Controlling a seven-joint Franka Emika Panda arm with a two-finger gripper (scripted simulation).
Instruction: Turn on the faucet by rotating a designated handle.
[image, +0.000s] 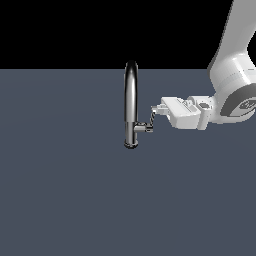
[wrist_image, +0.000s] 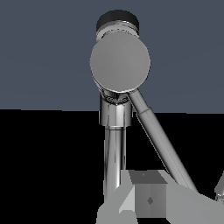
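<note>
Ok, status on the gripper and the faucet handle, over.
Gripper level, at the handle tip; jaws' state unclear. Faucet upright, handle angled up off its side stub. Nothing in the way.

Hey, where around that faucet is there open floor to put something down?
Bare surface spreads from the faucet toward the exterior view's left and across the foreground. The faucet's other side is crowded: the gripper sits at the handle, with the arm behind it.

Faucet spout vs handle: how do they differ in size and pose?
The spout is tall and thick, rising upright into a high arch; the handle is a small thin lever, tilted, joined to a short stub on the exterior view's right. The tool sits at the handle, away from the spout. Both are chrome.
</note>
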